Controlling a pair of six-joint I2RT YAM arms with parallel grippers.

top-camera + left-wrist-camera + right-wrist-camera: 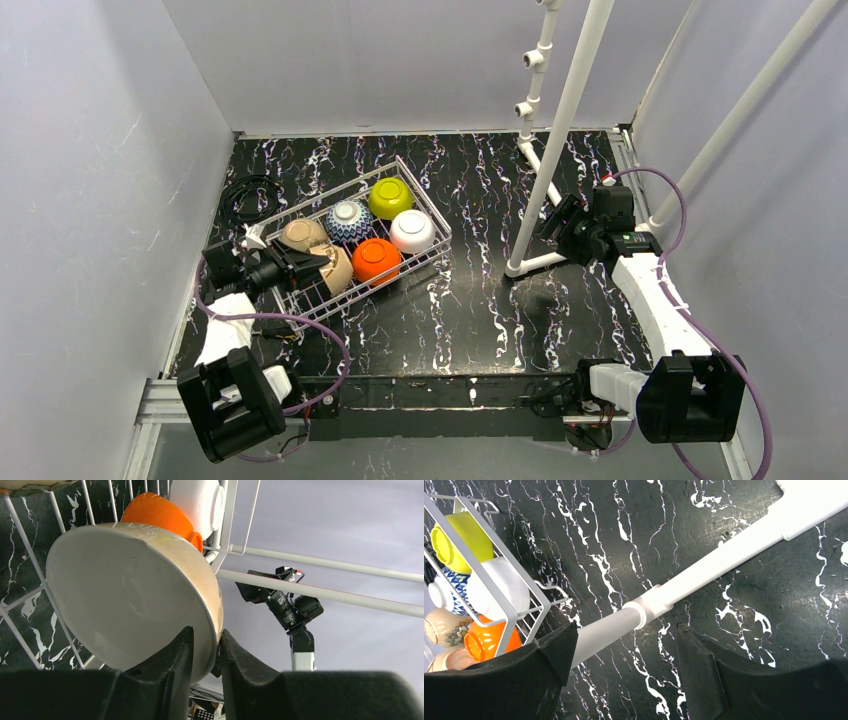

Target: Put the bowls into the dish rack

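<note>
Six bowls (376,258) in dish rack (310,298), only release pending: left tool (204,636) narrow astride rim of tan bowl (130,590), grip unclear; right tool (624,630) wide, empty.

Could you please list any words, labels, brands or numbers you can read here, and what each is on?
No text can be read anywhere.
The bowls and dish rack carry only colours and patterns, no lettering.
A small checkered patch below the left gripper is too small to read.
</note>
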